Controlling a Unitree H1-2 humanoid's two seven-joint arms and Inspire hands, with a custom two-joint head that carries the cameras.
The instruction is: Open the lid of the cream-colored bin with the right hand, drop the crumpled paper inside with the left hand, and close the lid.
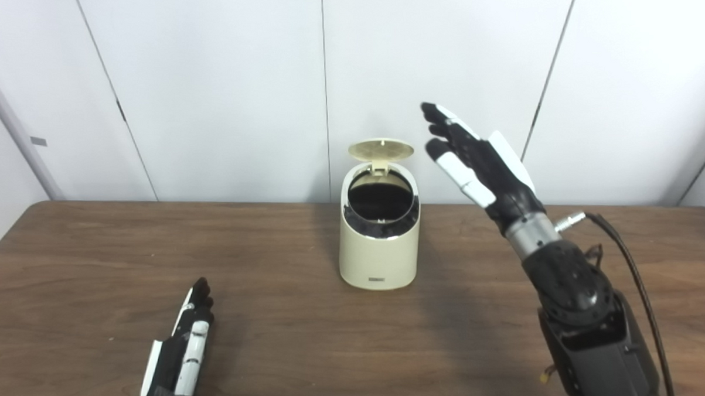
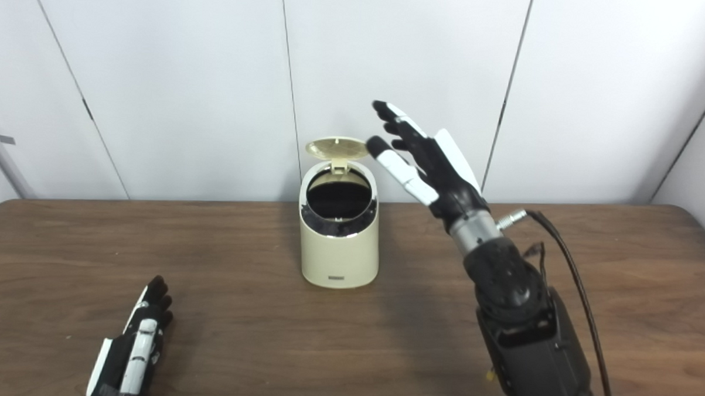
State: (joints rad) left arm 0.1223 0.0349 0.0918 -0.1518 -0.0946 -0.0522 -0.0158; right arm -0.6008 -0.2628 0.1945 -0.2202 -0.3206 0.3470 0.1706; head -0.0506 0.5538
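Note:
The cream-colored bin (image 1: 379,251) stands upright at the middle of the brown table. Its round lid (image 1: 381,150) is tipped up at the back, and the dark inside (image 1: 380,200) shows. My right hand (image 1: 477,161) is raised to the right of the bin at about lid height, open, fingers spread toward the lid, touching nothing. My left hand (image 1: 180,347) lies low at the table's front left, fingers straight and held together, holding nothing. No crumpled paper shows in either view.
The table (image 1: 92,259) runs wide to both sides of the bin, with its far edge close to a white panelled wall (image 1: 216,70). A black cable (image 1: 637,272) loops off my right forearm.

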